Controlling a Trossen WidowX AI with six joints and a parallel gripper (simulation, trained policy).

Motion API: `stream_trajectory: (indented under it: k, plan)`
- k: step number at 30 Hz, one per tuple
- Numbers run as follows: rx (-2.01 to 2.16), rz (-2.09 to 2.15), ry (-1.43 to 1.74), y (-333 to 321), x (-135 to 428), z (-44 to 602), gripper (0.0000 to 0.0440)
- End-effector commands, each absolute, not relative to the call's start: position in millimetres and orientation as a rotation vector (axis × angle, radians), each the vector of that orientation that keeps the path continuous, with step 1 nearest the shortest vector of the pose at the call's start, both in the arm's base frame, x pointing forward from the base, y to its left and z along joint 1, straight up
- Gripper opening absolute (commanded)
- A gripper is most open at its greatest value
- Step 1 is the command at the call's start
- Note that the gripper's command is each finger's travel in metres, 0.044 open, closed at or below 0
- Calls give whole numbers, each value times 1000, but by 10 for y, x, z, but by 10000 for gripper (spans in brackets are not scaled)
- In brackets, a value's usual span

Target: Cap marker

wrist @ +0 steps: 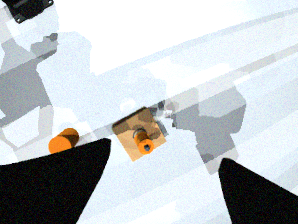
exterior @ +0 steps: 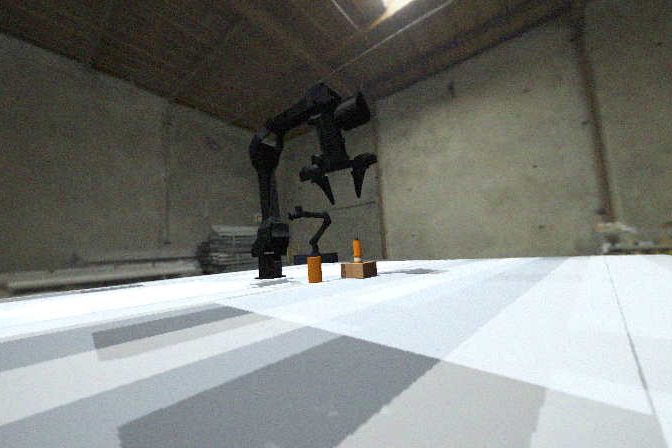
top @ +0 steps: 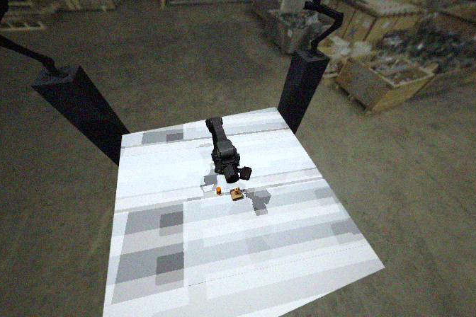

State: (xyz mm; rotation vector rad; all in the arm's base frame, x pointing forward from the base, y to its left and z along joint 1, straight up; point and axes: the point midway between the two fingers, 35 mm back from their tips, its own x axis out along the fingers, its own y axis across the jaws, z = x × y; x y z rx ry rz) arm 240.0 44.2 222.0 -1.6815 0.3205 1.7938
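Observation:
The orange marker point(exterior: 356, 249) point(wrist: 144, 143) stands upright in the wooden holder block point(top: 236, 196) point(exterior: 359, 270) point(wrist: 129, 143), its dark tip pointing up and bare. The orange cap point(top: 218, 190) point(exterior: 314, 269) point(wrist: 64, 141) stands upright and loose on the table, a little left of the block in the top and exterior views. My gripper point(exterior: 346, 201) point(wrist: 166, 156) is open with nothing between its fingers. It hangs well above the block and cap, pointing down. In the wrist view the block and marker show between the fingers, and the cap shows just beyond the left finger's edge.
The pale table point(top: 246, 257) point(exterior: 506, 327) carries grey patches and shadows. The arm's base point(exterior: 269, 264) stands behind the cap. Two dark pedestals point(top: 79, 108) point(top: 304, 82) with other black arms stand past the table's far corners.

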Motion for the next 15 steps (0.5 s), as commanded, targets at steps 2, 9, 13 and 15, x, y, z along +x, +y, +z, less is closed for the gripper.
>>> stream_trajectory:
  k: [2,9,13,15]
  plan:
    - [-1687,1795,369,292,2455,2179,322]
    - [-1681,1804,431,120,2502,2104,321]
    - [-1675,1815,466,29,2519,2054,321]
    - [-1671,1822,482,-14,2524,2027,321]
